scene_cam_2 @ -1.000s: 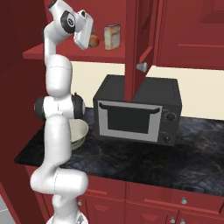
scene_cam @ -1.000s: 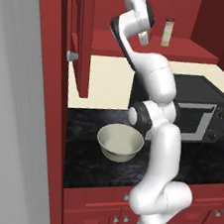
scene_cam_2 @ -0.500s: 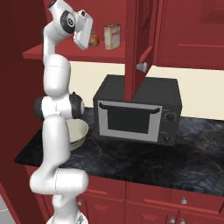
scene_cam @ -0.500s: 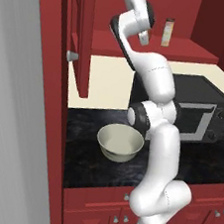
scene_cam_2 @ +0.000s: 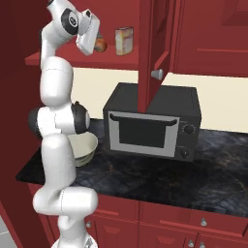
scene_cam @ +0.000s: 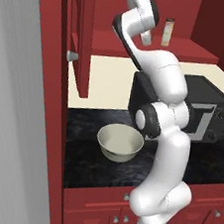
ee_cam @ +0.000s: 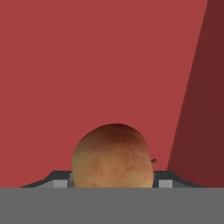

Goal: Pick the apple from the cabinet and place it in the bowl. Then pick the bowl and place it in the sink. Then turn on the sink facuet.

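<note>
The red-orange apple (ee_cam: pixel 113 155) sits on the inner shelf of the dark red wall cabinet (scene_cam_2: pixel 63 57). My gripper (ee_cam: pixel 113 183) is raised to that shelf and shut on the apple (scene_cam_2: pixel 100 45), a finger pressed against each side. From the left, my hand (scene_cam: pixel 145 37) hides the fruit. The pale grey-cream bowl (scene_cam: pixel 120 142) stands empty on the black counter below, by the arm's base, and is also seen at bowl (scene_cam_2: pixel 83 148). The sink and its faucet are out of view.
A pale box stands on the shelf just right of the apple. The open cabinet door (scene_cam_2: pixel 152 48) with its silver knob (scene_cam_2: pixel 156 74) hangs over a black microwave (scene_cam_2: pixel 152 121). A second open door (scene_cam: pixel 76 34) is at the left.
</note>
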Robot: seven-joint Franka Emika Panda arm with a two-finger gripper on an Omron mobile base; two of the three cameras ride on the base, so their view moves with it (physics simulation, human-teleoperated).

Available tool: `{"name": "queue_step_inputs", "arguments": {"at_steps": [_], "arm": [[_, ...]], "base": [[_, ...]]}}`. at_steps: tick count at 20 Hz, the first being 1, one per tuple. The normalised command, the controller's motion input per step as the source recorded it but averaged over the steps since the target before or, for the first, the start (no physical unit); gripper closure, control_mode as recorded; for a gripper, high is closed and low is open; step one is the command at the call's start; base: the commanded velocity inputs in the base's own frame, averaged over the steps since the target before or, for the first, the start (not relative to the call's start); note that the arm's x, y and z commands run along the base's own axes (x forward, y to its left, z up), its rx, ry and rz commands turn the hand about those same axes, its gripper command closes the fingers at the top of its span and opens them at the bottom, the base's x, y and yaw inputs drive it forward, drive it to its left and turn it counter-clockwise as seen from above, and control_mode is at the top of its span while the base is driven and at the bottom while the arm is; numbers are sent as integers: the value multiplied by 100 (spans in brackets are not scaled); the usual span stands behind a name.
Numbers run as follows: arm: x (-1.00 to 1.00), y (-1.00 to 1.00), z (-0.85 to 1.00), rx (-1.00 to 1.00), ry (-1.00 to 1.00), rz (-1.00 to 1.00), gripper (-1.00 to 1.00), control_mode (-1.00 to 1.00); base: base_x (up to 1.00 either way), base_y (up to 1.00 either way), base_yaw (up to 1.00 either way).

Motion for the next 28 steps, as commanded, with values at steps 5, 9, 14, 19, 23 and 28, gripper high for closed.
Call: {"name": "queue_step_inputs", "arguments": {"at_steps": [5,9,14,19,23,28], "arm": [[-99,0,0,0,-11,0,100,-100],[-100,0,0,1,-12,0,100,-100],[-100,0,-5,4,-14,0,100,-100],[-100,0,-7,10,-11,0,100,-100],[-100,0,-12,13,0,0,100,-100],[-100,0,-29,15,0,0,100,-100]], "base": [[0,0,0],[0,0,0],[0,0,0],[0,0,0],[0,0,0],[0,0,0]]}}
